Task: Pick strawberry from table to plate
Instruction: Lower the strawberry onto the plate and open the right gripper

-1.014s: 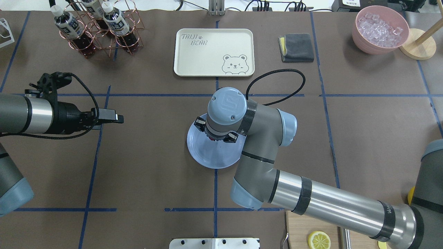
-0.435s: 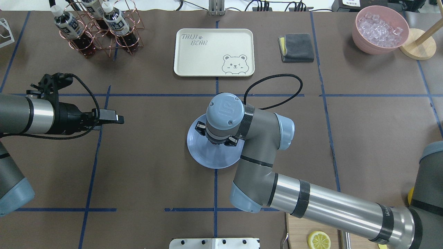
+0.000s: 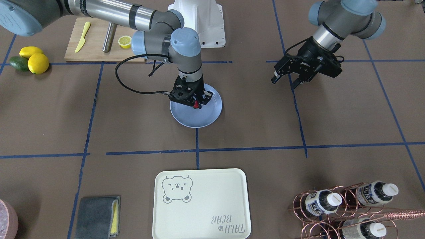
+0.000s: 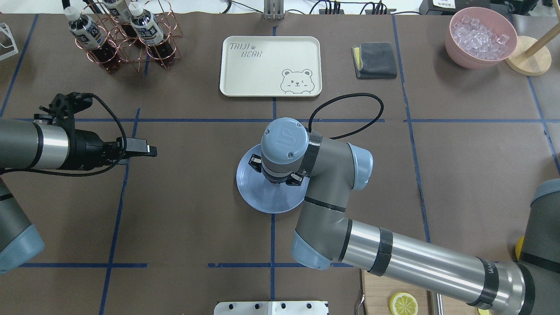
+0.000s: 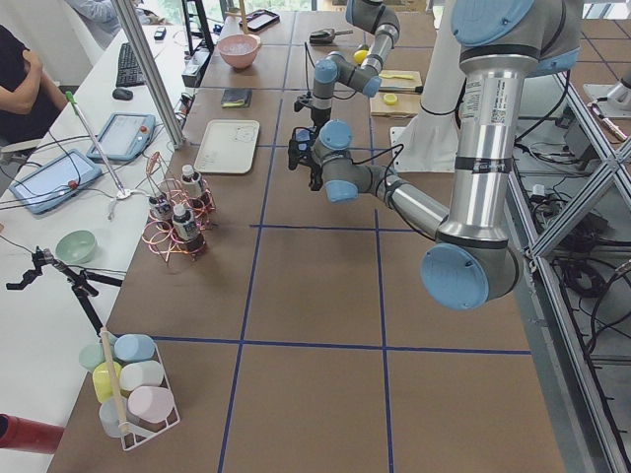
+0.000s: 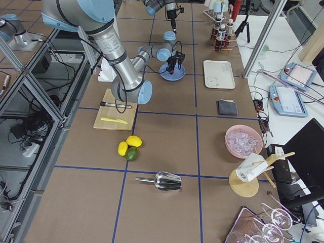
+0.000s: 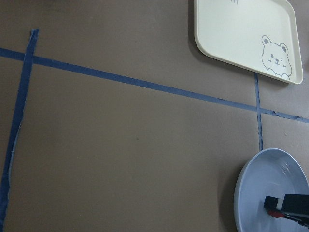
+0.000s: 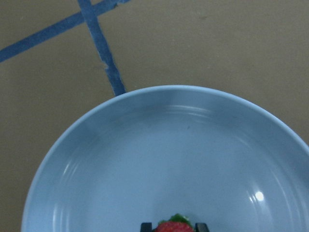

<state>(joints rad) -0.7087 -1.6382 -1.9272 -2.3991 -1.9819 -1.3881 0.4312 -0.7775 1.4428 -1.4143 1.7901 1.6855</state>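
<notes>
The light-blue plate [image 4: 262, 199] lies on the brown table [image 4: 188, 205] at the centre. My right gripper [image 3: 196, 101] hangs low over the plate [image 3: 199, 120], shut on the strawberry [image 3: 196, 105]. In the right wrist view the red berry with its green top [image 8: 175, 226] sits between two black fingertips above the plate's floor [image 8: 169, 145]. From overhead the wrist hides the berry. My left gripper [image 3: 284, 83] hovers off to the side over bare table, open and holding nothing.
A cream bear-print tray [image 4: 270, 65] lies beyond the plate. A copper bottle rack [image 4: 122, 35], a grey cloth [image 4: 375, 60] and a pink bowl of ice [image 4: 481, 37] line the far edge. A cutting board [image 3: 96, 39], lemons and an avocado [image 3: 30, 59] lie on my right.
My right wrist has sunk and shifted slightly over the plate, taking the strawberry lower. The left arm has barely moved.
</notes>
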